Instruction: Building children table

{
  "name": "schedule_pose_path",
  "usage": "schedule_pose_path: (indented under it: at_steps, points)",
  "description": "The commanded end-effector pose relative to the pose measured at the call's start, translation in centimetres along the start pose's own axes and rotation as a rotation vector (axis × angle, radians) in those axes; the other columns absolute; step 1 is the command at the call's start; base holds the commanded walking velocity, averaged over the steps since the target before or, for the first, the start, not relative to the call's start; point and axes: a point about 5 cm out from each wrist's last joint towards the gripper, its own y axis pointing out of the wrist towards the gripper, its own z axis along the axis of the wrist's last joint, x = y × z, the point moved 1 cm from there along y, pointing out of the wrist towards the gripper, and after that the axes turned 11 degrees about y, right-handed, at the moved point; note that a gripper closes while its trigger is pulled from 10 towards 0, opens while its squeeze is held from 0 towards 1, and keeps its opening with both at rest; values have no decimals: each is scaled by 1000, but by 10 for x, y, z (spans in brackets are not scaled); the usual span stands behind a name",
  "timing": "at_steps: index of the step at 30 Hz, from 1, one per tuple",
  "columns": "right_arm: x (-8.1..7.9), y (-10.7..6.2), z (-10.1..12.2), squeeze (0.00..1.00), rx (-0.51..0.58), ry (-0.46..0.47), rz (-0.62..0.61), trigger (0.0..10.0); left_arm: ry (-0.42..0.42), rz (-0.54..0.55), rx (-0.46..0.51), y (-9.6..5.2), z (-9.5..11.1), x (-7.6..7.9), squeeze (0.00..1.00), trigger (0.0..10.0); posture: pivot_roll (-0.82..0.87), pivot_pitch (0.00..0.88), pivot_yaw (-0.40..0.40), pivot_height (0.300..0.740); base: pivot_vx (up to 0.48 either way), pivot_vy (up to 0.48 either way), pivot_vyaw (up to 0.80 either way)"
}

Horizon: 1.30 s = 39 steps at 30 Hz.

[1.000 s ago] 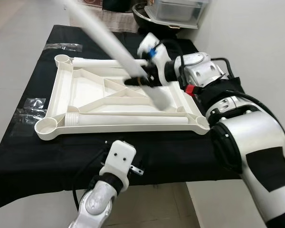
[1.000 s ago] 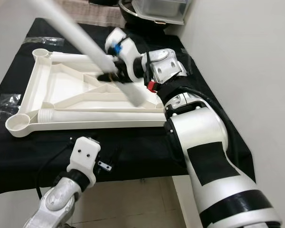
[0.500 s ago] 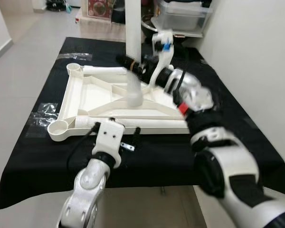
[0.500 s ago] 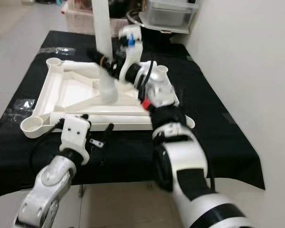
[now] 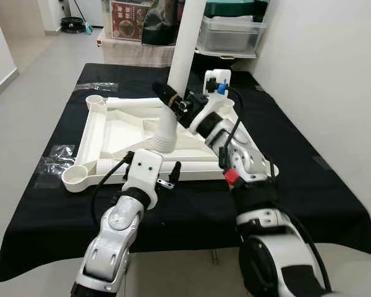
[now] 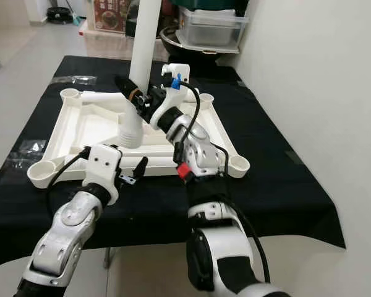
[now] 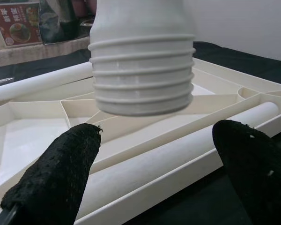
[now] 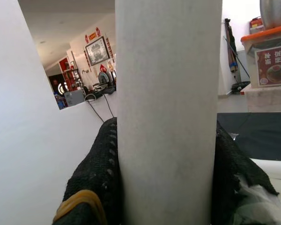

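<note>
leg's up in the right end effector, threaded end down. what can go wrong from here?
1. The right end effector grips the long table leg low down; it may tilt.
2. Its threaded end hangs over the tabletop ribs, not a corner socket.
3. The open left end effector sits under it: collision risk.

This looks like a room in a home used partly for storage. Beyond the right end effector point(image 5: 173, 102), against the far wall, stand a clear plastic storage bin point(image 5: 230, 34) and a red printed box point(image 5: 125, 11) on a cloth-covered stand. Below both end effectors a low bench point(image 5: 309, 192) draped in black cloth stands beside a plain white wall point(image 5: 334, 80).
</note>
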Motion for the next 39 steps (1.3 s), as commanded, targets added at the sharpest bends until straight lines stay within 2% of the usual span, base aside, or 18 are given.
schedule_pose_path:
  at_steps: [1,8,15,16,17,19,24,31,32,34,35,38,39]
  points:
    - [-7,-2,1,0,13,-4,8,0,3,-8,13,4,1,2,0,10000,47,0,-101,740,0,0,0]
    - [-13,-15,-16,0,-18,-28,7,0,10,-13,50,20,9,4,0,10000,42,0,-94,740,0,0,0]
    - [-16,-21,-21,0,-34,-44,1,0,4,-13,66,30,12,6,0,10000,39,0,-94,740,0,0,0]
    - [-16,-21,-21,0,-33,-44,-3,0,3,-11,67,31,13,6,0,6275,37,0,-93,740,0,0,0]
    - [-16,-21,-21,0,-30,-46,-8,0,6,-10,66,32,13,7,0,196,35,0,-89,740,0,0,0]
    - [-15,-21,-19,0,-25,-44,-14,0,12,-11,60,33,12,9,0,0,35,0,-91,740,0,0,0]
    - [-16,-22,-18,0,-23,-52,-20,0,24,-15,50,31,8,13,0,0,34,0,-91,740,0,0,0]
    - [-15,-24,-18,0,-20,-58,-55,0,56,-13,15,27,-4,11,0,0,36,0,-92,740,0,0,0]
    - [-13,-25,-18,0,-16,-64,-74,10000,70,-24,13,26,-5,10,0,10000,35,0,-86,740,0,0,0]
    - [-12,-25,-17,0,-13,-67,-86,10000,78,-32,13,26,-6,10,0,10000,35,0,-86,740,0,0,0]
    - [-10,-26,-16,1000,-15,-57,-95,10000,87,-34,15,25,-7,9,0,10000,37,0,-88,740,0,0,0]
    - [-7,-28,-15,1000,-21,-37,-102,10000,75,-24,-2,21,-11,3,0,10000,34,0,-88,740,0,0,0]
    - [-6,-29,-14,0,-26,-31,-104,10000,109,-31,6,19,-12,1,0,10000,36,0,-90,740,0,0,0]
